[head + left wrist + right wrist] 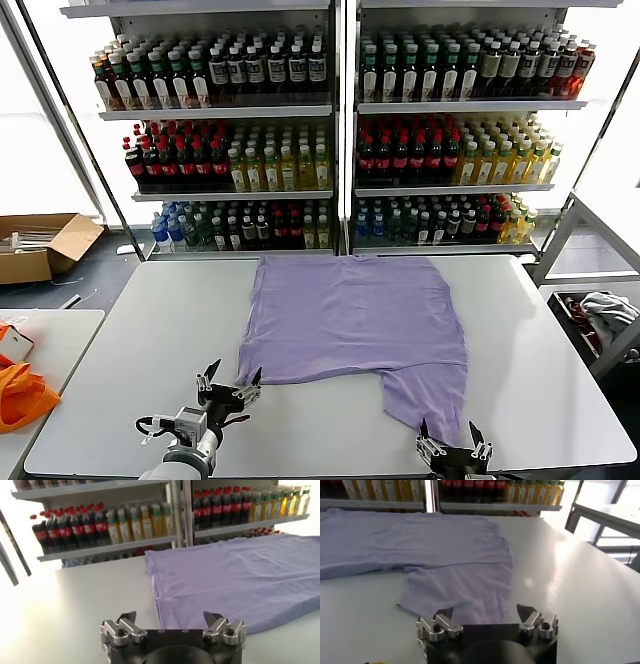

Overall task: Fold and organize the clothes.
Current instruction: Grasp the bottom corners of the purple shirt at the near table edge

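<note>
The lavender T-shirt (350, 320) lies flat on the white table (150, 330), partly folded, with one sleeve flap (428, 395) reaching toward the near edge. My left gripper (229, 381) is open and empty, just before the shirt's near left corner (162, 625). My right gripper (453, 440) is open and empty at the near end of the sleeve flap (460, 592). In the left wrist view the left gripper (170, 617) sits low over the table; in the right wrist view the right gripper (485, 611) faces the flap's hem.
Shelves of bottled drinks (340, 130) stand behind the table. A side table (50, 340) with orange fabric (20, 392) is at the left. A cardboard box (40, 245) sits on the floor at the left, and a metal frame (585, 250) at the right.
</note>
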